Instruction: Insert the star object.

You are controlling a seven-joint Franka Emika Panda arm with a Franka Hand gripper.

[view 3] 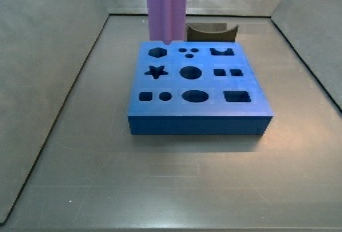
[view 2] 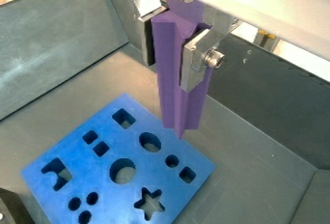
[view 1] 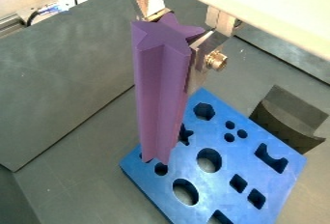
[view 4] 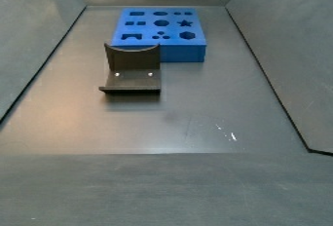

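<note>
My gripper (view 1: 175, 35) is shut on the purple star object (view 1: 157, 93), a long star-section prism held upright by its top. It also shows in a wrist view (view 2: 180, 73) and a side view (view 3: 167, 6). Its lower end hangs above the blue block (view 3: 201, 116), near the block's far edge. The star hole (view 3: 156, 72) is open and shows in a wrist view (view 2: 151, 203), in a side view (view 4: 186, 22), and partly beside the prism (view 1: 184, 133). The gripper itself is out of view in both side views.
The blue block (view 4: 163, 43) has several other holes: round, square, hexagon, oval. The dark fixture (view 4: 130, 69) stands on the floor next to the block, also in a side view (view 3: 211, 29) and a wrist view (view 1: 290, 117). Grey walls enclose the floor (view 4: 169, 123).
</note>
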